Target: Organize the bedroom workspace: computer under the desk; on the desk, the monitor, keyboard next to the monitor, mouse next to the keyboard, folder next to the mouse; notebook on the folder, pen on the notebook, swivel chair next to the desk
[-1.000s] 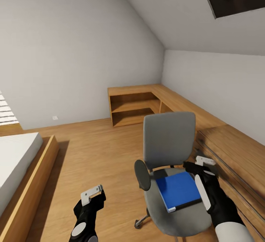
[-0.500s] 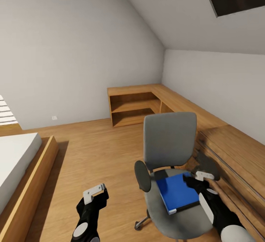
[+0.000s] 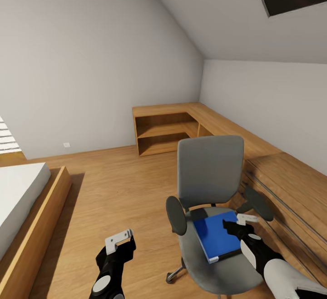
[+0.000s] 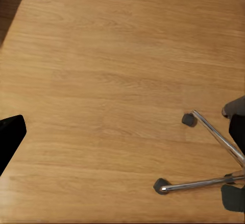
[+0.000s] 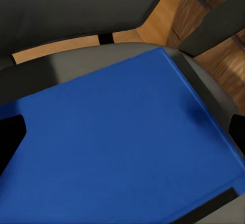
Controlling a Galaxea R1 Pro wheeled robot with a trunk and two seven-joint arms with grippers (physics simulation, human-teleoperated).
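Because the blue folder (image 3: 217, 237) lies flat on the seat of the grey swivel chair (image 3: 209, 171), the right claw (image 3: 239, 224) hangs just over the folder's edge nearest the wooden desk (image 3: 290, 176), fingers spread apart at either side of the wrist view, gripping nothing. That low pose suits a pickup. Beside the chair, its armrest (image 3: 259, 202) crowds the reach. The left claw (image 3: 119, 241) idles over bare floor (image 3: 113, 190) near the chair's wheeled legs (image 4: 204, 183); whether it is spread or closed I cannot tell.
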